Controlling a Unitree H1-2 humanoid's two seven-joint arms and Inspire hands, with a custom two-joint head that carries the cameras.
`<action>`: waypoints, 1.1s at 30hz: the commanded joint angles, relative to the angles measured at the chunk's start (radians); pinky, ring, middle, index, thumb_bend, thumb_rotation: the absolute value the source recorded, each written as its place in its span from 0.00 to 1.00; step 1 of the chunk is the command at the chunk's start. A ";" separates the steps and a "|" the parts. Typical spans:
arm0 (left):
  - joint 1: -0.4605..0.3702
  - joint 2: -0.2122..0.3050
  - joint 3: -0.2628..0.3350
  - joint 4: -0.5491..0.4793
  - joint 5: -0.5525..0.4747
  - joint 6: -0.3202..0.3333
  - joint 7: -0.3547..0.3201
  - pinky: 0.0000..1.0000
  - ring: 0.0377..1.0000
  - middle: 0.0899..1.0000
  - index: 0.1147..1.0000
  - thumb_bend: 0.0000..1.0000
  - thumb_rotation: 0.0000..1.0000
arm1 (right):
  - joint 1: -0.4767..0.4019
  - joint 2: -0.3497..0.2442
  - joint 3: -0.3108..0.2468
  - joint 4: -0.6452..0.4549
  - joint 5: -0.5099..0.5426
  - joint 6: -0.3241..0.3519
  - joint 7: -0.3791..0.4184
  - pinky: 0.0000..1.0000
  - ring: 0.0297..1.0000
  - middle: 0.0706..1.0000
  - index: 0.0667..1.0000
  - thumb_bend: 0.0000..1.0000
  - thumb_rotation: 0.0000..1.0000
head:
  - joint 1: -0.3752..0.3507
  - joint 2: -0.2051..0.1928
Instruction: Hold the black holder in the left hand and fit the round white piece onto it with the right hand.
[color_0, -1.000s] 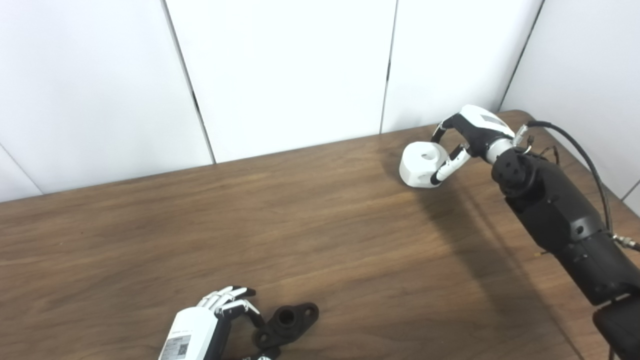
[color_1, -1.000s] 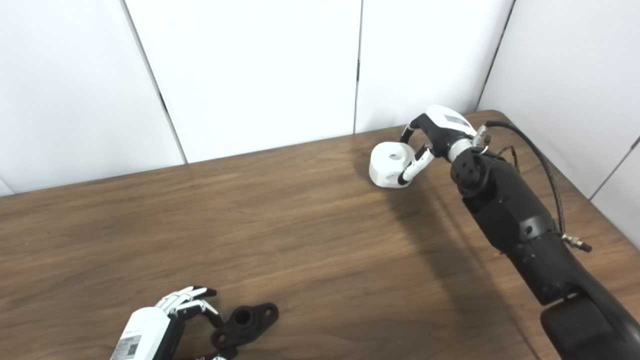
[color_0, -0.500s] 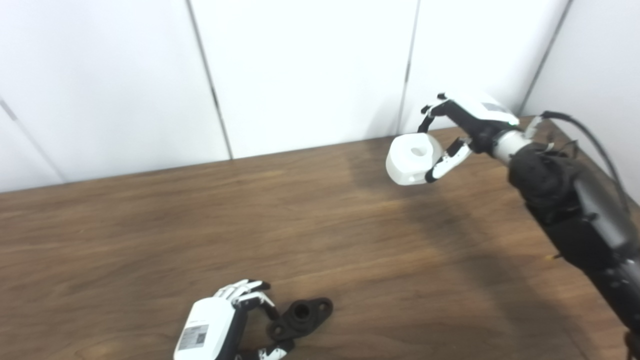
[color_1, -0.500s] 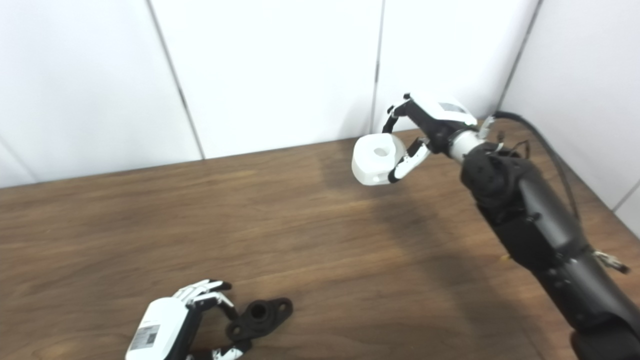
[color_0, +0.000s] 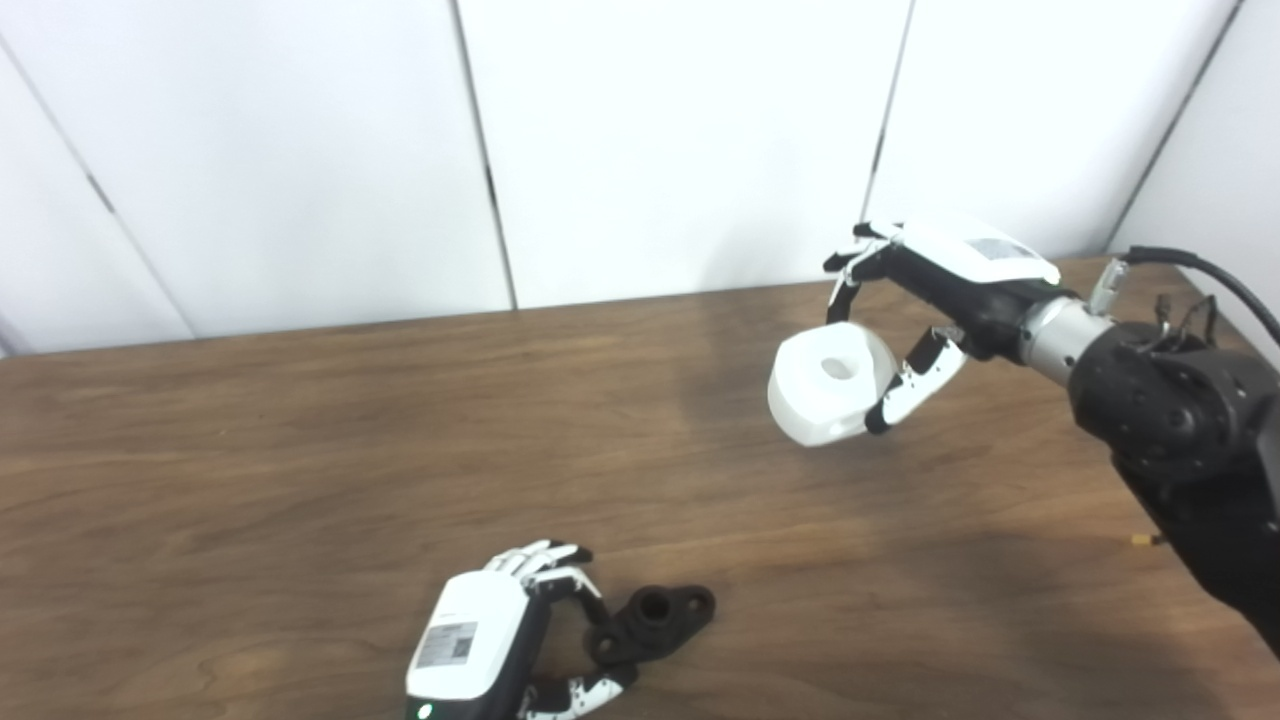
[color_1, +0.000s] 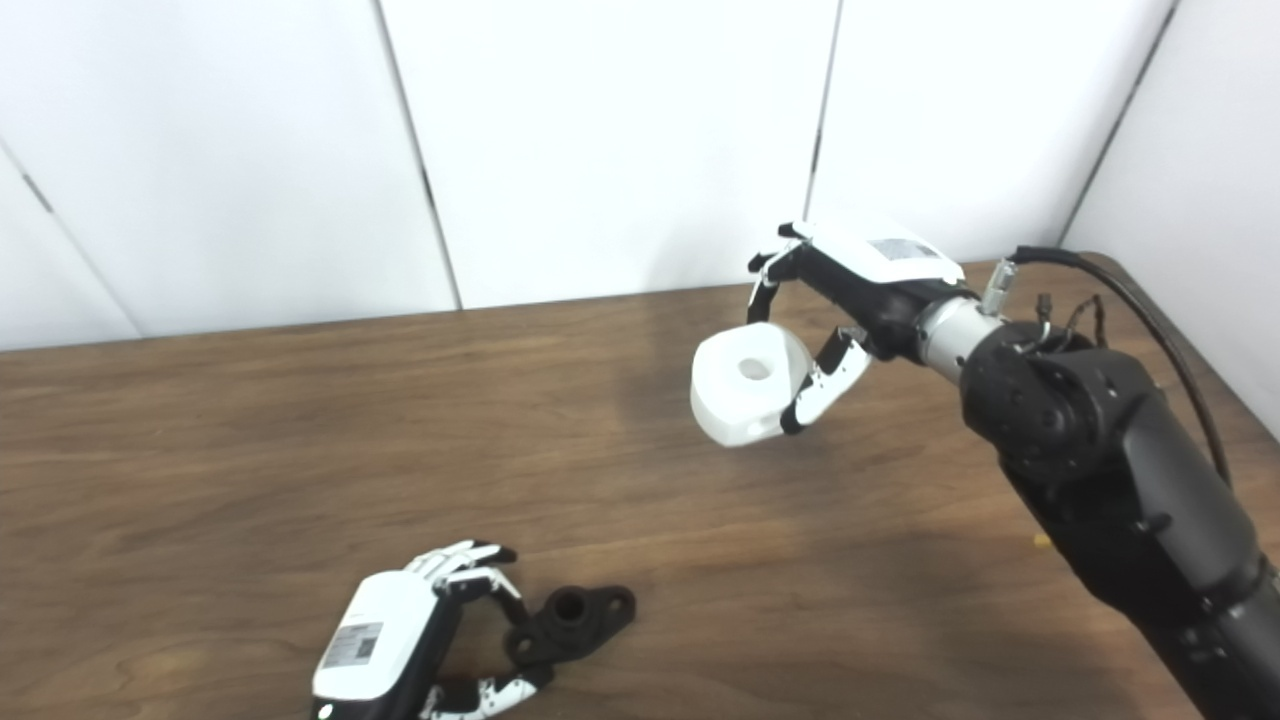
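White wall panels back our bare wooden worktop (color_0: 300, 440). Our right hand (color_0: 930, 300) holds the white piece (color_0: 828, 385) clear of it, fingers and thumb closed on the rim; it looks light, rigid and smooth, so slippery. Our left hand (color_1: 400, 640), fingers curled, touches the stiff holder (color_1: 570, 622) lying near the front; whether it grips, we cannot tell.

Round white piece (color_0: 828, 388) aloft; black holder (color_0: 652, 622) flat.
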 joint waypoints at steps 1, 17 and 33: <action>0.009 0.001 -0.026 0.041 0.030 0.021 -0.055 0.84 0.85 0.79 0.42 0.52 0.05 | -0.043 0.002 -0.020 -0.051 0.010 0.005 0.010 1.00 0.98 0.85 0.45 0.53 0.14 | 0.000 0.006; -0.012 -0.001 -0.038 0.043 0.026 0.037 -0.057 0.86 0.86 0.80 0.42 0.52 0.05 | 0.014 0.099 0.019 -0.174 -0.031 0.003 0.108 1.00 0.99 0.85 0.45 0.53 0.14 | 0.001 0.062; -0.023 -0.006 -0.037 0.035 0.022 0.043 -0.064 0.85 0.86 0.79 0.42 0.52 0.05 | 0.066 0.261 0.005 -0.242 -0.125 0.007 0.195 1.00 0.97 0.83 0.44 0.53 0.14 | 0.004 0.098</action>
